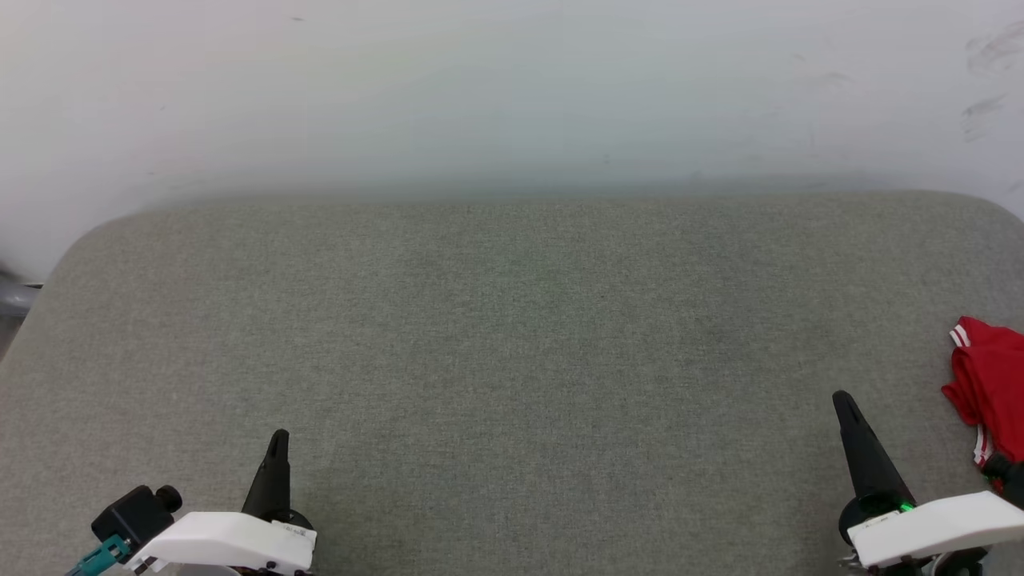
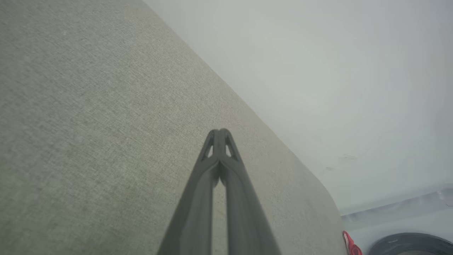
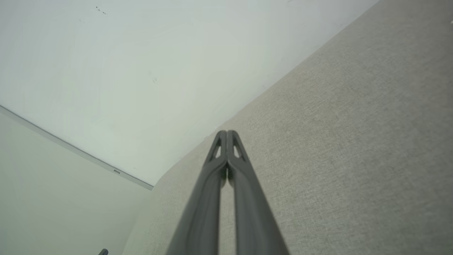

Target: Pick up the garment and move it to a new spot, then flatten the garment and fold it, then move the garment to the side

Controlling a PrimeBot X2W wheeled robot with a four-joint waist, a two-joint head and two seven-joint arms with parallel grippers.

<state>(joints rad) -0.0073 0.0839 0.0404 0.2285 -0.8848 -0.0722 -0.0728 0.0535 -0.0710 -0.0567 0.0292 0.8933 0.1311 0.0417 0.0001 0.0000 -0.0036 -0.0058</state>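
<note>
Lying bunched at the right edge of the head view, the garment (image 1: 990, 376) rests on the grey fabric-covered table (image 1: 512, 336). It is a red heap with white-striped trim at its top and lower folds, partly cut off by the frame. The right gripper (image 1: 842, 400) is near it, just to its left and not touching it. Its jaws are pressed together and empty, and in the right wrist view the two dark fingers meet at their tips above the cloth surface. The left gripper (image 1: 278, 440) is at the lower left, well apart from the garment, its jaws likewise closed on nothing. Low in the left wrist view a small red sliver shows past the table's rounded corner, probably the same garment. A pale wall (image 1: 512, 96) rises behind the table.
</note>
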